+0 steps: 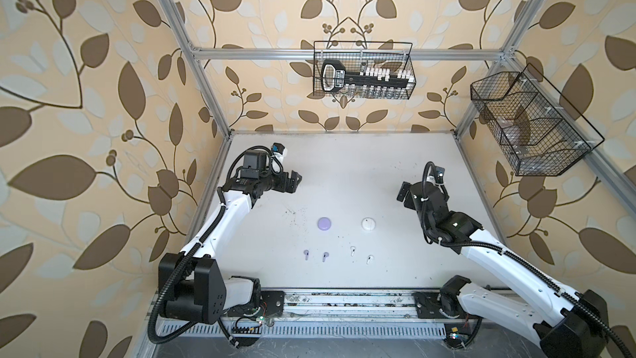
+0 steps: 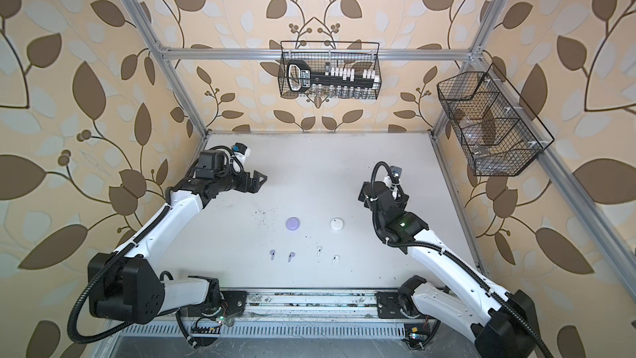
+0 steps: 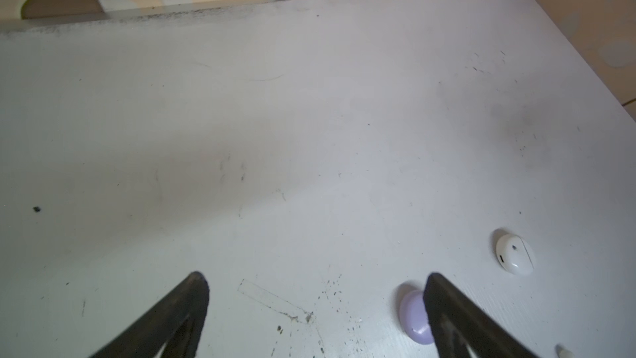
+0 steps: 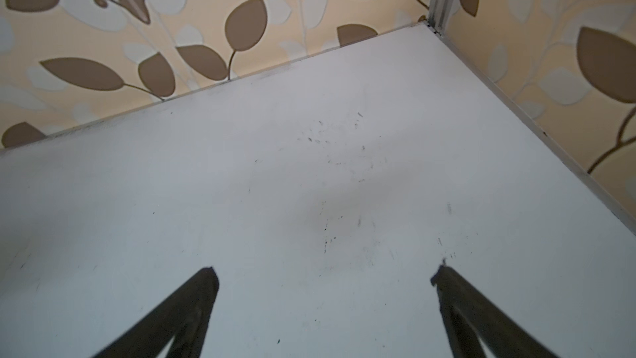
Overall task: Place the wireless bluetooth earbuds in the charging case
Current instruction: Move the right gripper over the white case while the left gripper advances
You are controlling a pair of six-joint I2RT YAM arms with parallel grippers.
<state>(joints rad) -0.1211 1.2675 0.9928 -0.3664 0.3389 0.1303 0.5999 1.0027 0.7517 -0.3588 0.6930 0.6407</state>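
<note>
Nearest me, two lavender earbuds (image 1: 306, 253) and two white earbuds (image 1: 352, 251) lie loose on the table (image 1: 351, 173), each pair before its matching case: lavender case (image 1: 324, 224), white case (image 1: 368, 224), both apparently shut. Beyond, left gripper (image 1: 296, 180) and right gripper (image 1: 402, 195) hover spread wide, empty.

the left arm (image 1: 227, 216) and right arm (image 1: 492, 256) match: 2 white shells each, black joint housings, ribbed black cable hose (image 1: 151, 322) (white ties (image 1: 416, 198) clip it), dark tapered fingers (image 3: 179, 315).
</note>
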